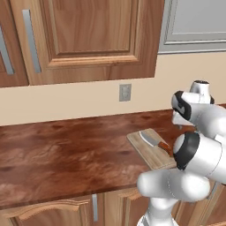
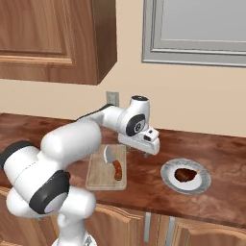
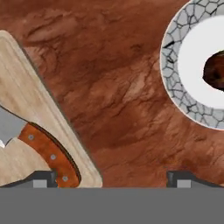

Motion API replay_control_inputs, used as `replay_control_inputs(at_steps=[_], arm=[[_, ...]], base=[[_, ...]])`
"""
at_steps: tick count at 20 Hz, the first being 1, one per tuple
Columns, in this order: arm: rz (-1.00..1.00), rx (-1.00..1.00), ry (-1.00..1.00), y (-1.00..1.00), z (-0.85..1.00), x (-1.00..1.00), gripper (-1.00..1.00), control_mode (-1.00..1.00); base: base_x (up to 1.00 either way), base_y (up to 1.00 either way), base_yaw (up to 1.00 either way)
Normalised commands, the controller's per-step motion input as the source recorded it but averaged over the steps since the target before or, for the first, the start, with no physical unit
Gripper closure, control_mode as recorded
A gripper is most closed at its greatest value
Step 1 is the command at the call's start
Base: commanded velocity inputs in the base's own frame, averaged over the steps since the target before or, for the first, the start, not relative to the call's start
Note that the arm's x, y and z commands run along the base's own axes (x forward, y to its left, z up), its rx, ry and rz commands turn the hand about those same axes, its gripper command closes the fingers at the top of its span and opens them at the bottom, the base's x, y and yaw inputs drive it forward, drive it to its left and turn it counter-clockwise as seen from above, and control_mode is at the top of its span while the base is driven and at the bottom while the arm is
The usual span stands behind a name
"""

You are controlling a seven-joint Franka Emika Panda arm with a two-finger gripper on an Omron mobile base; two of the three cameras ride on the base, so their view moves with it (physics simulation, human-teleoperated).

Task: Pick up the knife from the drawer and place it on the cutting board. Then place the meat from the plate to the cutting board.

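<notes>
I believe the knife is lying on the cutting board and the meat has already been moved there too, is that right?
Not quite. The knife does lie on the cutting board, but the meat is on the plate, not on the board, as the right base view shows.

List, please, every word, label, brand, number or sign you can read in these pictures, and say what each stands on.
None: no readable text on the pale tan wooden cutting board, the small knife with the brown-orange handle, the round grey-speckled plate, the grey wall outlet or the wooden cabinet doors.
</notes>
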Motion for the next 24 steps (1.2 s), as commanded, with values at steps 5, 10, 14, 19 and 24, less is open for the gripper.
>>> replay_control_inputs(at_steps=[5, 10, 14, 19, 24], arm=[[-0.69, 0.04, 0.03, -0.83, 0.00, 0.00, -1.00, -1.00], [-0.51, 0.05, 0.03, -0.83, 0.02, 0.00, -1.00, -1.00], [-0.31, 0.00, 0.04, -0.52, 0.00, 0.00, -1.00, -1.00], [-0.19, 0.00, 0.01, -0.46, 0.00, 0.00, -1.00, -1.00], [-0.05, 0.00, 0.00, -0.27, -0.02, 0.00, -1.00, -1.00]], base=[[0.00, 0.00, 0.00], [0.00, 0.00, 0.00], [0.00, 0.00, 0.00], [0.00, 0.00, 0.00], [0.00, 0.00, 0.00]])
